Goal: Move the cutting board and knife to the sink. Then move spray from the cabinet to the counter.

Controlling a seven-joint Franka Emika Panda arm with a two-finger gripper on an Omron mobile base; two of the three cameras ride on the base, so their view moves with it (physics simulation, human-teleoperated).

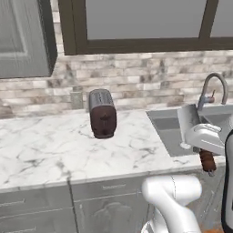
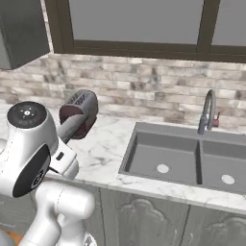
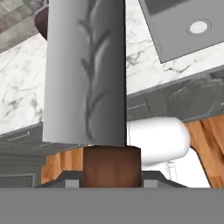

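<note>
My gripper [image 3: 111,178] is shut on the knife [image 3: 85,70], pinching its reddish-brown handle while the broad grey blade stretches away across the hand view. From the left base view, the gripper [image 1: 201,146] holds the knife [image 1: 189,117] tilted in the air over the front left corner of the sink [image 1: 169,133], blade up, handle hanging below the hand. In the right base view the toaster [image 2: 73,126] pokes out past my arm, left of the sink [image 2: 163,153]. The grey cabinet [image 1: 22,38] hangs at upper left, door shut. The cutting board and spray are out of view.
A dark toaster [image 1: 102,113] stands at the back of the marble counter [image 1: 45,148], left of the sink. A curved faucet [image 1: 212,91] rises behind the basin. Below the counter are grey drawers [image 1: 104,202]; a window runs above the brick backsplash.
</note>
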